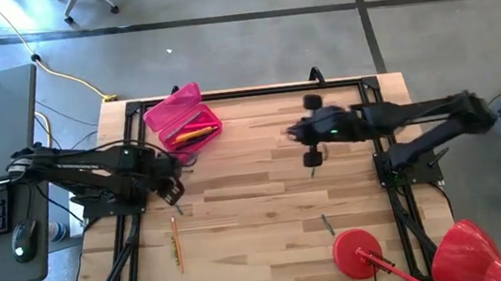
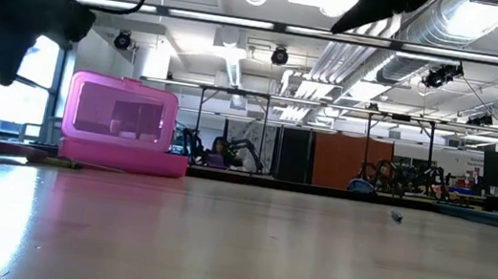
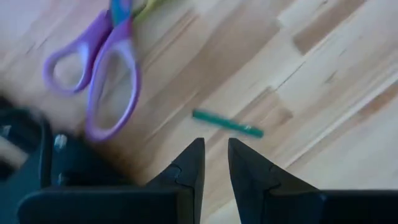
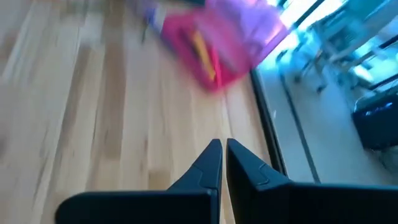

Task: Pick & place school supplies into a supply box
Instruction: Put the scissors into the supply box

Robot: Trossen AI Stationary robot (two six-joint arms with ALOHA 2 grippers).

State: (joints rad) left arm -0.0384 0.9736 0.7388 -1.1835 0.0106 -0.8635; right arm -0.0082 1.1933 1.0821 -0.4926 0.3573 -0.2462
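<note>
Right wrist view smeared by motion: supply box (image 4: pixel 214 46) shows as a pink blur with orange streaks inside, contents not countable there. In the high view the left gripper (image 1: pixel 174 189) covers the table under it, so the scissors (image 3: pixel 99 74) (purple handles) are partly hidden there; blades cut off in the left wrist view. Low view crops both arms to dark shapes up top.

Counts: one pink box with lid up, at the far left part of the table (image 1: pixel 268 214), holding at least one orange pencil. Loose: one orange pencil (image 1: pixel 175 241) near the front left, one green pencil (image 3: pixel 227 124) just ahead of the left fingers, one small grey piece (image 1: pixel 328 224) by the red disc (image 1: pixel 356 250).

Left fingers narrowly apart, empty, near the scissors. Right gripper (image 1: pixel 295 135) above mid-table, fingers closed, holding nothing.
</note>
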